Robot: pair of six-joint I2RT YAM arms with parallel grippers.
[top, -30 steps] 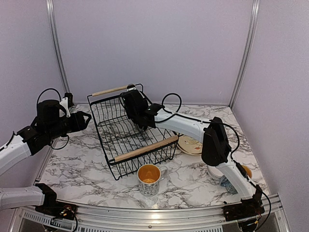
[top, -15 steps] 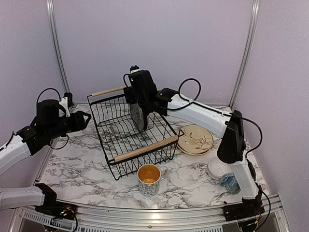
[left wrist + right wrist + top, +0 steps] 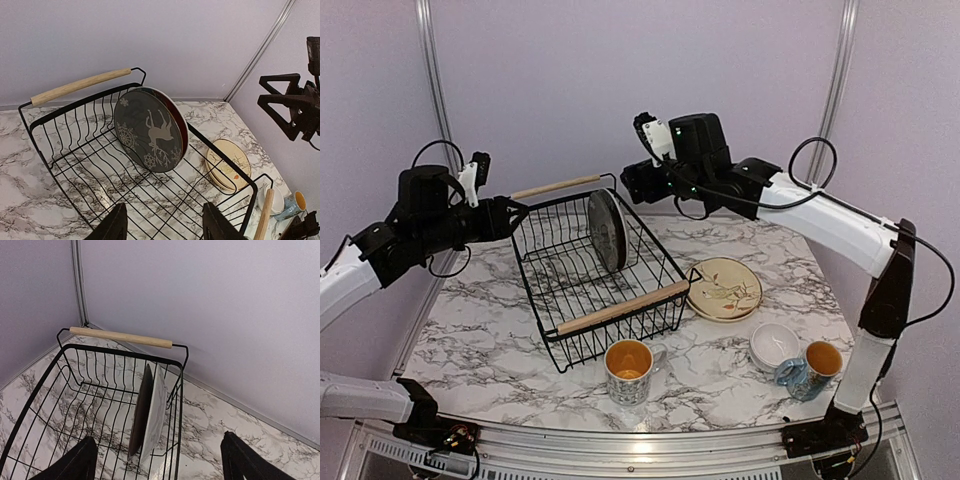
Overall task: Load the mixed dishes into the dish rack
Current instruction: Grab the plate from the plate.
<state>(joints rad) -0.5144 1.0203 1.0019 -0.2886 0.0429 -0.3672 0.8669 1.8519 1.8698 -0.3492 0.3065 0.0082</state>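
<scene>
The black wire dish rack (image 3: 623, 307) stands mid-table. Upright inside it is the dark grey reindeer plate (image 3: 607, 230) (image 3: 149, 131), with a red-rimmed plate (image 3: 183, 125) leaning close behind. My right gripper (image 3: 632, 182) (image 3: 157, 462) hovers open and empty above the rack's far right corner, clear of both plates. At the rack's left rim my left gripper (image 3: 518, 213) (image 3: 165, 225) is open, holding nothing. Outside the rack are a tan plate (image 3: 724, 288), a white bowl (image 3: 774, 344) and two orange-lined mugs (image 3: 629, 371) (image 3: 813, 366).
The rack's far wooden handle (image 3: 120, 337) lies close to the back wall. The tan plate sits against the rack's right side. One mug stands just in front of the rack's near handle; the bowl and the other mug are by the right arm's base.
My right gripper let go of the reindeer plate, opened wide, and rose back and to the right out of the rack. The left arm lifted and came nearer the rack's left rim.
</scene>
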